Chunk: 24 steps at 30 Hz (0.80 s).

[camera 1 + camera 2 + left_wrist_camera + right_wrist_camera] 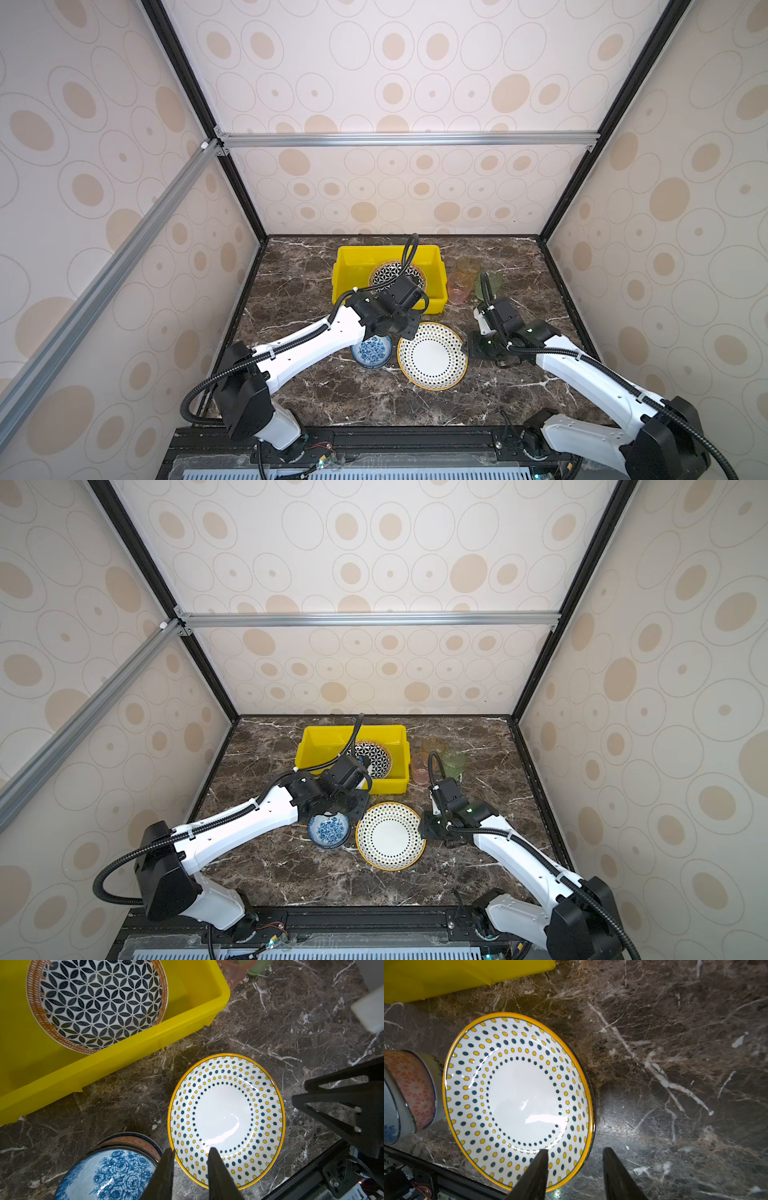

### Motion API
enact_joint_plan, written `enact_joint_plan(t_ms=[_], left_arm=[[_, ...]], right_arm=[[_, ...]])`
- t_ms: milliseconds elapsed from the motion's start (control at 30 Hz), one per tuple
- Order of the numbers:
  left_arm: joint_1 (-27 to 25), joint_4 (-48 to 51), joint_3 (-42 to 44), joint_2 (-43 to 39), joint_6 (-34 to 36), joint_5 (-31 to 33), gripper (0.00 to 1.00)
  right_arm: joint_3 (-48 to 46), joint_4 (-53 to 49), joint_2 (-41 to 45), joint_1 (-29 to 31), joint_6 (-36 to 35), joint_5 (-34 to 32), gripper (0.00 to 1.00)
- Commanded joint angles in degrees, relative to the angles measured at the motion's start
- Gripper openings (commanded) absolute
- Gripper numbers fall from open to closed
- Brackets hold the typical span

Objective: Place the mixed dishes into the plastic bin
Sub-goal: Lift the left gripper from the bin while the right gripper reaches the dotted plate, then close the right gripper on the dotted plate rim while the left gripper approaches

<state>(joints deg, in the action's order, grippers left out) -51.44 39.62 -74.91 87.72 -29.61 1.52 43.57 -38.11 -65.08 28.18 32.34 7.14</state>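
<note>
One plate (97, 1001) sits in the bin (187, 1028). My hands, left (190, 1154) and right (575, 1152), hover above the dotted plate's (432, 356) rim, jaws apart, ungripped; bowl (372, 351) and cups (467, 278) remain.

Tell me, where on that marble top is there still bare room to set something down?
The marble tabletop is bare along the front edge below the dotted plate, and in the left strip beside the yellow bin. The bin floor left of its patterned plate is also free. It is crowded where the blue floral bowl nearly touches the dotted plate, and around the cups.

bare marble (519, 386) right of dotted plate (432, 356)
</note>
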Motion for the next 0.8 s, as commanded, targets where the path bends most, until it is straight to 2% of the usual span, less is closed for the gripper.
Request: enact_joint_plan(t_ms=[0,133,333,767], left_arm=[[-0.86,0.15,-0.38,1.34,-0.9,-0.29,0.28],[-1.12,1.33,-1.02,2.6,-0.54,-0.29,0.28],[-1.64,2.36,-1.04,3.42,-1.06,0.24,0.28],[-1.83,3.59,-1.99,4.31,-1.07,0.68,0.28]], right_arm=[[-0.77,1.05,-1.13,0.38,0.7,0.16,0.43],[-1.03,2.4,-2.57,0.38,1.17,0.43,0.39],[-2.13,3.76,-4.33,0.38,1.37,0.4,0.28],[-1.96,5.01,-7.16,0.38,0.91,-0.42,0.24]])
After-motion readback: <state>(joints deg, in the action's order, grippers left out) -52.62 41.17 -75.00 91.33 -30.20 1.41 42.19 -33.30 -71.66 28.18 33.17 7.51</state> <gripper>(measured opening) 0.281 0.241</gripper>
